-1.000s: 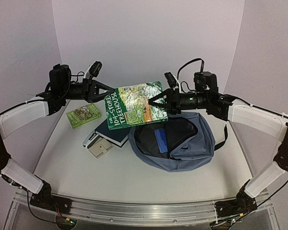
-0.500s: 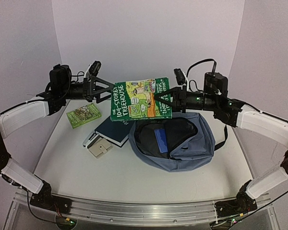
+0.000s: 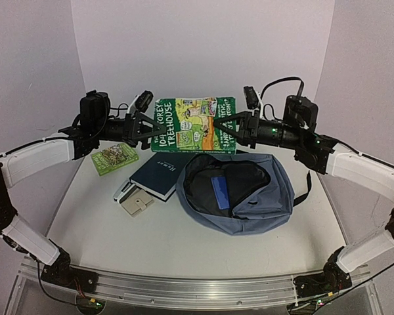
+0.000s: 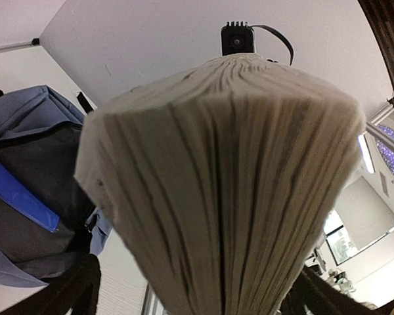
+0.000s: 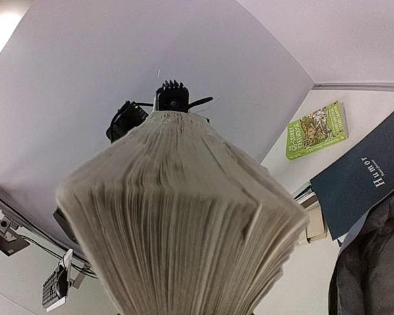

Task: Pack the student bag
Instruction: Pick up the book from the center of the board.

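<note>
One book (image 3: 196, 125) hangs pinched in right hand (image 3: 218, 129) (left hand (image 3: 152, 128) splayed).

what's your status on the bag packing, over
Left gripper open at the green book, right gripper shut on it. Student bag unzipped, blue item inside. Nothing across its opening.

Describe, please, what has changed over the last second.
The green Treehouse book rose from a tilt above the student bag and now hangs level. The right gripper closed on its right end; the left gripper let go and stands open around its left end. The bag and the dark blue book stayed put.
</note>
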Action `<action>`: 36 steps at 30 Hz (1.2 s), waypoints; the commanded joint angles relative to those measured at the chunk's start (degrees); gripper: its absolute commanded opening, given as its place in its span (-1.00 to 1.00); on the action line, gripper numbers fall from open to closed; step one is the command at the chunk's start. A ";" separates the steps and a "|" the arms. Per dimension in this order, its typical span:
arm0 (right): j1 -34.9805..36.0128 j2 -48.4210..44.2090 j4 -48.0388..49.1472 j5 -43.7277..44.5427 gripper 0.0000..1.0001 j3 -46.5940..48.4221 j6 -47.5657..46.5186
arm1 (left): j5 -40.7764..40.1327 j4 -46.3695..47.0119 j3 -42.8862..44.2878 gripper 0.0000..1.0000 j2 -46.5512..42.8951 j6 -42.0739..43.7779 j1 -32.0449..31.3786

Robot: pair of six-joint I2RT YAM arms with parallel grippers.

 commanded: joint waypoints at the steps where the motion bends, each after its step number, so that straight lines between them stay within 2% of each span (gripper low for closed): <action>1: -0.02 0.67 7.92 -0.14 -1.00 1.23 0.40 | 1.32 2.51 2.98 0.51 -0.75 -0.32 -0.22; 3: -0.02 1.20 7.43 -0.24 -1.00 1.24 0.09 | 1.90 4.42 2.72 0.40 -0.79 -1.76 -0.22; 7: -0.02 1.97 6.34 0.06 -1.00 0.81 -0.57 | 2.77 8.12 1.75 0.05 -0.59 -4.86 -0.23; 12: -0.02 1.73 1.88 3.10 -0.95 1.65 -3.34 | 0.70 5.89 0.97 -0.64 -0.54 -4.57 -0.21; 14: -0.02 1.04 -2.24 6.00 -0.61 2.09 -5.83 | -0.82 3.83 0.81 -0.84 -0.42 -4.02 -0.22; 16: -0.02 -0.03 -6.71 9.72 -0.13 2.19 -8.83 | -2.99 0.92 0.76 -0.97 -0.35 -2.85 -0.22; 19: -0.08 -1.35 -15.37 18.50 0.55 2.57 -12.13 | -7.44 -3.62 1.22 -1.00 0.06 -1.08 0.01; 22: -0.19 -2.16 -24.79 29.35 0.91 3.12 -13.79 | -10.12 -6.61 1.37 -1.00 0.87 -1.31 1.21; 24: -0.69 -2.78 -29.92 36.05 0.96 2.93 -13.99 | -11.24 -6.87 0.68 -1.00 1.11 -2.08 2.47; 27: -4.19 -3.85 -34.01 40.94 0.96 0.84 -13.44 | -12.28 -6.74 -0.70 -0.99 1.12 -2.72 3.87; 32: -13.61 -4.47 -34.24 37.71 0.97 -6.99 -12.40 | -12.89 -6.89 -2.29 -0.99 2.05 -4.03 4.75; 36: -14.97 -1.34 -33.76 36.36 0.97 -9.81 -12.77 | -13.04 -7.32 -3.49 -1.00 2.93 -4.94 4.70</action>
